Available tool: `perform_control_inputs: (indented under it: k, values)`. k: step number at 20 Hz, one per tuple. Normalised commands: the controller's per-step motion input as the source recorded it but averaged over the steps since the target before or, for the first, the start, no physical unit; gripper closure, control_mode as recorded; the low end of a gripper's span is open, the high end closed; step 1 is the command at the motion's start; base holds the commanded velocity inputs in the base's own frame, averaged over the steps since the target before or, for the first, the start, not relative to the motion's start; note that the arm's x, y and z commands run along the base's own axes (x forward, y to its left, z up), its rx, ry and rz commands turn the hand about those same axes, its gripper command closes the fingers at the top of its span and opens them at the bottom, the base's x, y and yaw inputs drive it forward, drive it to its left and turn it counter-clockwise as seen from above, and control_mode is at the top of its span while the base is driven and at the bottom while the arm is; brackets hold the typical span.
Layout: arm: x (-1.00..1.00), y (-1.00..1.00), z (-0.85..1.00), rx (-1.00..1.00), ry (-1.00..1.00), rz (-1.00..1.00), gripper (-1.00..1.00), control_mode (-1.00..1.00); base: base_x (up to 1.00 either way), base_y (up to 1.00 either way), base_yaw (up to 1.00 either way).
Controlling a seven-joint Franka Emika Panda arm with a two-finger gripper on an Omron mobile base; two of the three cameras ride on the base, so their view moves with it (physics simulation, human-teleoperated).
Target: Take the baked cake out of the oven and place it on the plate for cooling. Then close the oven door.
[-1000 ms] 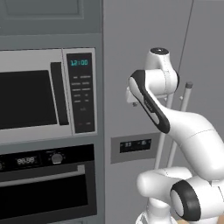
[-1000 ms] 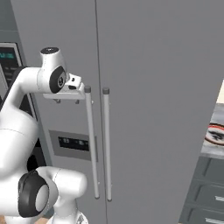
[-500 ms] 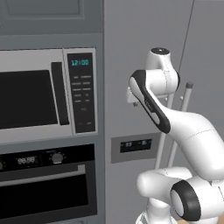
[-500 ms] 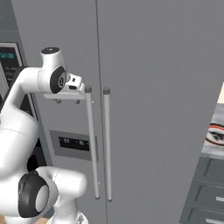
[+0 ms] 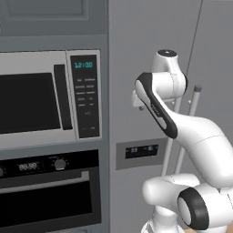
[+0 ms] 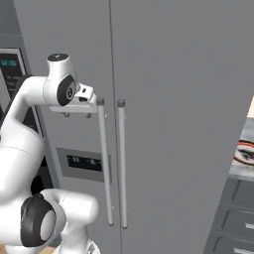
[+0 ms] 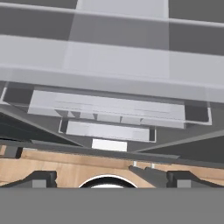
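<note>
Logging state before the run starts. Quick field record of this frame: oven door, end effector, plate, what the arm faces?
oven door: shut, handle bar along its top edge
oven: below the microwave, left of the arm
cake: cannot tell, nothing of the oven's inside shows
end effector: open, holding nothing
arm: raised in front of the fridge
plate: on the counter right of the fridge, partly cut off

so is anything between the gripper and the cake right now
Yes: the oven door is shut, its silver handle up along the top edge, so the oven is closed off and no cake can be seen. The open gripper hangs up by the fridge handles, right of the oven.
</note>
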Motion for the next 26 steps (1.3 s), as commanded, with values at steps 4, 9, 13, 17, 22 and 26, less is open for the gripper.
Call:
perform_control_inputs:
  k: [4,9,13,17,22,26]
  values:
    - [0.0,0.0,0.0,0.0,0.0,0.0,-1.0,1.0,0.0,0.0,0.0]
    - [0.0,0.0,0.0,0.0,0.0,0.0,-1.0,1.0,0.0,0.0,0.0]
    - [0.0,0.0,0.0,0.0,0.0,0.0,-1.0,1.0,0.0,0.0,0.0]
    - [0.0,0.0,0.0,0.0,0.0,0.0,-1.0,1.0,0.0,0.0,0.0]
    - [0.0,0.0,0.0,0.0,0.0,0.0,-1.0,1.0,0.0,0.0,0.0]
    - [0.0,0.0,0.0,0.0,0.0,0.0,-1.0,-1.0,0.0,0.0,0.0]
